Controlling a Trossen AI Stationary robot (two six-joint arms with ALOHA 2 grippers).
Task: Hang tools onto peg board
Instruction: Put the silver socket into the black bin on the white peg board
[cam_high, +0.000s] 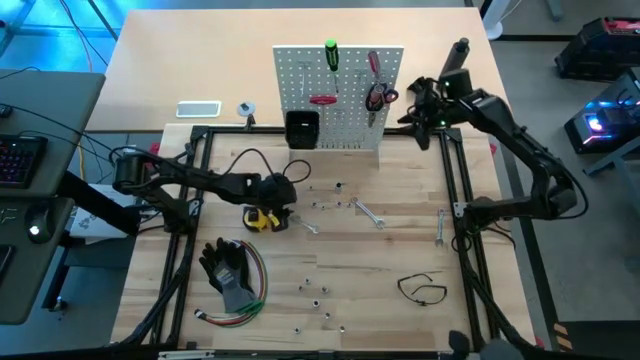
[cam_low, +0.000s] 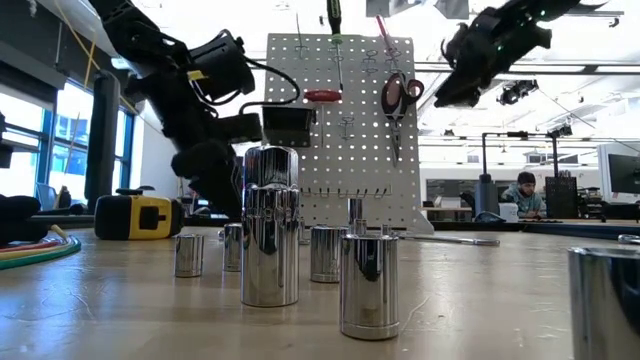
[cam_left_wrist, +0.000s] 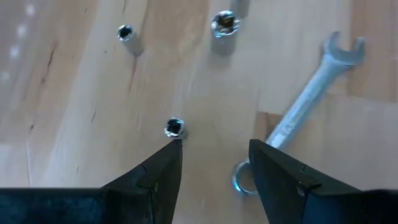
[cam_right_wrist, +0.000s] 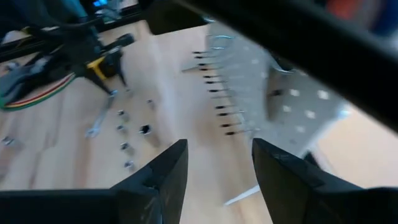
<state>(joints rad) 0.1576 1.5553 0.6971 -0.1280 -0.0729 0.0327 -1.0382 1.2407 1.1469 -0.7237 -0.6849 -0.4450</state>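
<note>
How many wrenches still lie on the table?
3: one wrench beside the tape measure, one mid-table, one near the right edge. Others may be hidden.

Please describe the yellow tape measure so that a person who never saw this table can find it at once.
Start at the upright white peg board at the table's far side, then come toward the left arm's tool. The tape measure lies on the wooden tabletop just beside that tool. It is the only chunky yellow-and-black thing among thin silver wrenches and sockets.

Beside the pale, smooth-grained wooden tabletop (cam_left_wrist: 74, 93) under my matt black plastic-looking left fingers (cam_left_wrist: 155, 180), the wrench (cam_left_wrist: 305, 93) looked brushed silver metal, the sockets (cam_low: 270, 225) mirror-glossy chrome, and the peg board (cam_high: 345, 75) matt white.
</note>
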